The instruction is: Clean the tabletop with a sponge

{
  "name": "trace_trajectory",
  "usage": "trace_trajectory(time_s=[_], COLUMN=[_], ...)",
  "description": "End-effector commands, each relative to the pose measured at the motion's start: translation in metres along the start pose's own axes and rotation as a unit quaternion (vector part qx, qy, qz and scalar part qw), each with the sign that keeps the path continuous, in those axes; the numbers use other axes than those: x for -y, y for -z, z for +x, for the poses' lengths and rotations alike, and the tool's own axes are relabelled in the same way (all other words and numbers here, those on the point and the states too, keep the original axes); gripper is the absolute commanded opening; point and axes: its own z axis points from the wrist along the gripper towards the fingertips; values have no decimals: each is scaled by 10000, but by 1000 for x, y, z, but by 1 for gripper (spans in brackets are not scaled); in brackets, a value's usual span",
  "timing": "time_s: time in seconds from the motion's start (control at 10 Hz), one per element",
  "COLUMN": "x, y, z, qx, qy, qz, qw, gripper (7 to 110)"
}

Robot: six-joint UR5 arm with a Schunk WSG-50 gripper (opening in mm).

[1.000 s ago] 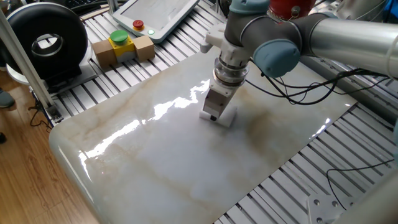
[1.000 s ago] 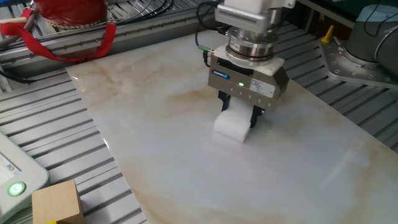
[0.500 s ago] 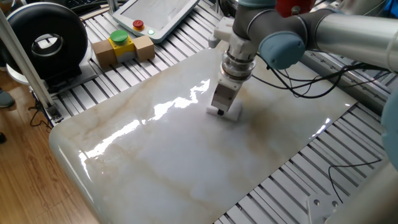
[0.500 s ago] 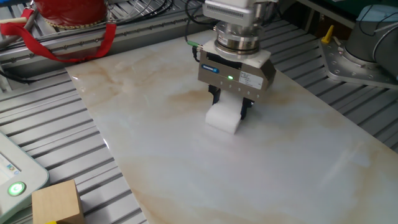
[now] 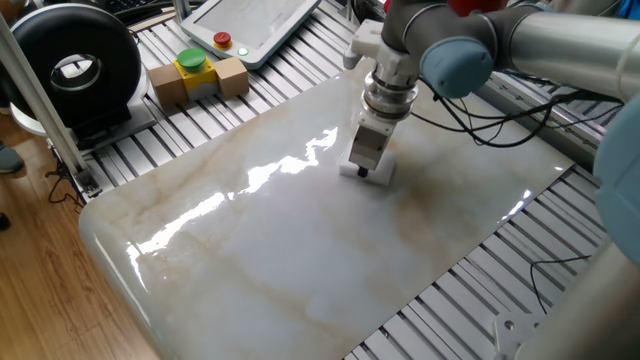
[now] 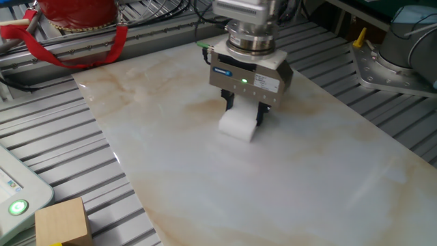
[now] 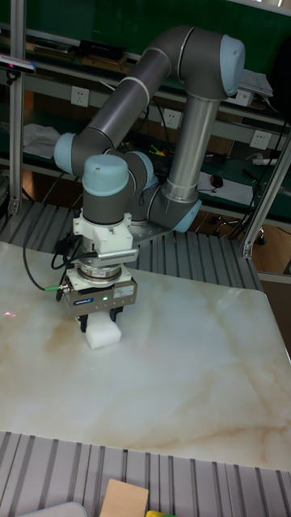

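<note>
From one fixed view I count one sponge [image 5: 378, 172], one tabletop [image 5: 300, 250] and my single gripper [image 5: 363, 172]. My fingers point straight down and pinch the white sponge, which sits flat on the marble toward the far side of the slab. Beyond the far-left edge, two tan cardboard boxes [image 5: 195, 80] carry one yellow-green button [image 5: 191, 63] on the slatted frame [image 5: 190, 125]. Wide bare marble lies toward the camera and to the left of me.

From the other fixed view, my gripper [image 6: 243, 117] has its two fingers closed against the sides of the sponge [image 6: 237, 125], with one green light lit on the body. The sponge rests on the tabletop [image 6: 287, 178] near a brownish vein. One red strap [image 6: 68, 51] loops past the far-left edge; one cardboard box [image 6: 63, 220] sits off the near-left edge. Open slab spreads right and toward the camera.

From the tall fixed view, my gripper [image 7: 99, 325] holds the sponge [image 7: 103, 333] on the left half of the tabletop [image 7: 186, 380], nearer the back edge than the front. The whole right half is free marble.
</note>
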Motion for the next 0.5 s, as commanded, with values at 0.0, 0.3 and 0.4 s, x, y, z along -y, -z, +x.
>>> trace_trajectory(time_s=[0.0,0.3,0.4], x=[10,22,22], y=[2,4,5], z=[-1,-9,-15], qx=[28,25,25], qy=[26,177,177], qz=[-94,-138,-138], qw=[9999,9997,9997], gripper=[7,7,7])
